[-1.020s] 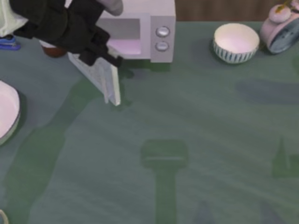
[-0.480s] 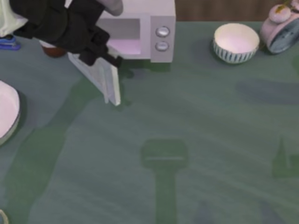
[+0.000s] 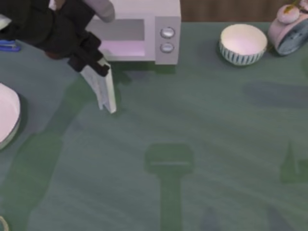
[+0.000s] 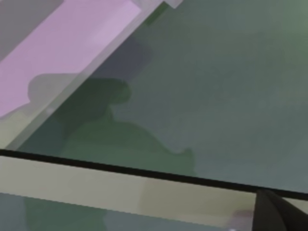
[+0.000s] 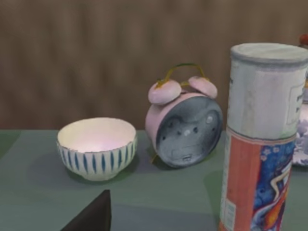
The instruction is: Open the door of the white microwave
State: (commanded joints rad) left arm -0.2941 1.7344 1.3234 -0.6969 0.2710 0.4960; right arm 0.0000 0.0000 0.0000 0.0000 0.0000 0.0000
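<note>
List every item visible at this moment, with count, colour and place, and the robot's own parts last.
microwave: one, white, top view's far edge, left of centre, cavity exposed.
door: one, white, swung wide open, standing out toward the near side from the microwave's left end.
knobs: two, silver, on the microwave's right strip.
bowl: one, white with dark stripes, far right of the microwave.
alarm clock: one, pink, far right corner beside the bowl.
can: one tall tube, white and orange, seen only in the right wrist view, near the clock.
plate: one, white, left edge.
table: one, green.
left gripper: black, at the door's top edge.
right gripper: only a dark tip shows in its wrist view.
</note>
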